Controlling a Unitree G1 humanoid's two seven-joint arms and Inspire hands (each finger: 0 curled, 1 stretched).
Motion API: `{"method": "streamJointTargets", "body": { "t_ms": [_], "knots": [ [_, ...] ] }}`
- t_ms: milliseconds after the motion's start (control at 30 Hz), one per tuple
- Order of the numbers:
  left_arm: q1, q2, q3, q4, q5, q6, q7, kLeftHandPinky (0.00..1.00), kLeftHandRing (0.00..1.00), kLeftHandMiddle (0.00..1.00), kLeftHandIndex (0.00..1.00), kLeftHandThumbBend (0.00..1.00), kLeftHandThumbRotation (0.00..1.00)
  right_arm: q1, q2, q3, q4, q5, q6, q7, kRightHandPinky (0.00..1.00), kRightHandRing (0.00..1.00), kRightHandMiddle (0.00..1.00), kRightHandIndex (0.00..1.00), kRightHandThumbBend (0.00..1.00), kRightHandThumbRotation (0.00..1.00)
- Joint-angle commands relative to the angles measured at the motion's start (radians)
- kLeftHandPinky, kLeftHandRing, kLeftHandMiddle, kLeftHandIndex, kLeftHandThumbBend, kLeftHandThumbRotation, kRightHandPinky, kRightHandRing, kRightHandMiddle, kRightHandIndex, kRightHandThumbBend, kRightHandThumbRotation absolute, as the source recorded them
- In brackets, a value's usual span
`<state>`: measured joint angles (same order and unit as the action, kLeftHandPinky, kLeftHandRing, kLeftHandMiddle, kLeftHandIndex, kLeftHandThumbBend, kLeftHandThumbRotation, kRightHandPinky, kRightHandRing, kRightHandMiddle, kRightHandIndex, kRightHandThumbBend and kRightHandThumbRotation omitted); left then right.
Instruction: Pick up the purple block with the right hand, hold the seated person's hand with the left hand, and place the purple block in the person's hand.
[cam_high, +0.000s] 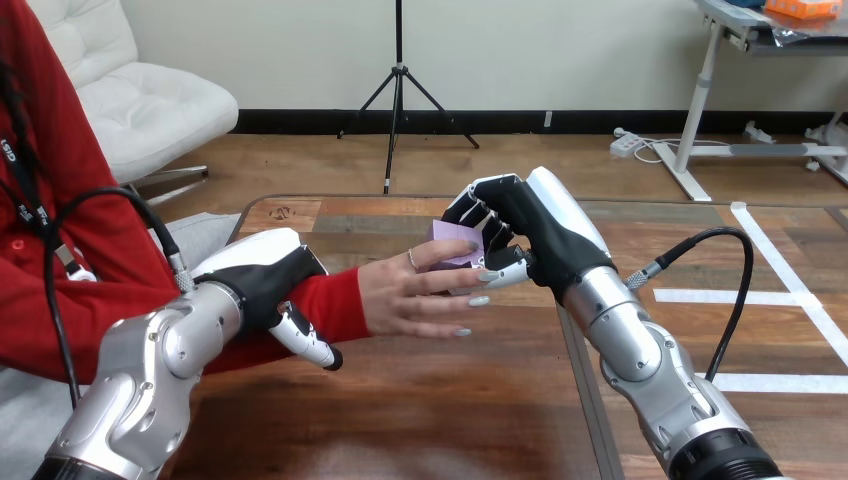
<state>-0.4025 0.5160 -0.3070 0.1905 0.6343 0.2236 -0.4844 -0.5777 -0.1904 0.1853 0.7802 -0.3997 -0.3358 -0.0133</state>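
A pale purple block (455, 241) sits in my right hand (520, 225), whose fingers and thumb are curled round it, partly beneath the fingers of the person's hand (420, 292). That hand lies flat and stretched out over the middle of the wooden table (430, 410), its forefinger touching the block. My left hand (265, 280) rests at the person's red-sleeved wrist (330, 305) with its fingers curled over the sleeve.
The person's red-sleeved arm comes in from the left edge, passing under my left forearm (150, 370). White tape lines (790, 300) mark the table's right part. A black cable (730, 290) loops beside my right forearm.
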Motion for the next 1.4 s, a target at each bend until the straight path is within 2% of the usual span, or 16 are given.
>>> {"method": "streamJointTargets", "body": {
  "t_ms": [0, 133, 433, 467, 800, 900, 1200, 1367],
  "knots": [
    [-0.336, -0.061, 0.104, -0.228, -0.044, -0.063, 0.104, 0.23, 0.31, 0.41, 0.44, 0.69, 0.0, -0.057, 0.005, 0.005, -0.193, 0.028, -0.002, 0.044, 0.38, 0.42, 0.46, 0.48, 0.74, 0.0],
    [-0.329, -0.048, 0.101, -0.233, -0.036, -0.076, 0.099, 0.27, 0.36, 0.46, 0.48, 0.7, 0.01, -0.053, -0.005, -0.001, -0.201, 0.038, 0.014, 0.071, 0.4, 0.44, 0.48, 0.49, 0.74, 0.0],
    [-0.305, -0.03, 0.106, -0.232, -0.036, -0.124, 0.118, 0.38, 0.48, 0.55, 0.56, 0.73, 0.17, -0.039, -0.033, -0.012, -0.216, 0.048, 0.028, 0.115, 0.42, 0.48, 0.51, 0.53, 0.74, 0.02],
    [-0.303, -0.03, 0.108, -0.231, -0.038, -0.128, 0.12, 0.4, 0.51, 0.56, 0.58, 0.73, 0.22, -0.037, -0.036, -0.013, -0.219, 0.049, 0.032, 0.12, 0.43, 0.49, 0.52, 0.54, 0.74, 0.04],
    [-0.274, -0.028, 0.119, -0.227, -0.037, -0.161, 0.158, 0.46, 0.56, 0.6, 0.63, 0.74, 0.41, -0.017, -0.069, -0.03, -0.227, 0.06, 0.041, 0.168, 0.47, 0.54, 0.57, 0.6, 0.77, 0.16],
    [-0.265, -0.028, 0.125, -0.223, -0.04, -0.177, 0.173, 0.46, 0.56, 0.61, 0.64, 0.74, 0.45, -0.012, -0.082, -0.031, -0.23, 0.059, 0.045, 0.183, 0.49, 0.56, 0.59, 0.61, 0.78, 0.19],
    [-0.24, -0.038, 0.141, -0.214, -0.042, -0.198, 0.217, 0.49, 0.58, 0.62, 0.65, 0.7, 0.52, 0.002, -0.12, -0.034, -0.211, 0.067, 0.012, 0.211, 0.58, 0.64, 0.66, 0.67, 0.82, 0.32],
    [-0.226, -0.037, 0.149, -0.195, -0.05, -0.235, 0.256, 0.5, 0.58, 0.62, 0.64, 0.68, 0.55, 0.011, -0.143, -0.028, -0.202, 0.068, 0.003, 0.226, 0.63, 0.69, 0.7, 0.72, 0.87, 0.41]
  ]
}}
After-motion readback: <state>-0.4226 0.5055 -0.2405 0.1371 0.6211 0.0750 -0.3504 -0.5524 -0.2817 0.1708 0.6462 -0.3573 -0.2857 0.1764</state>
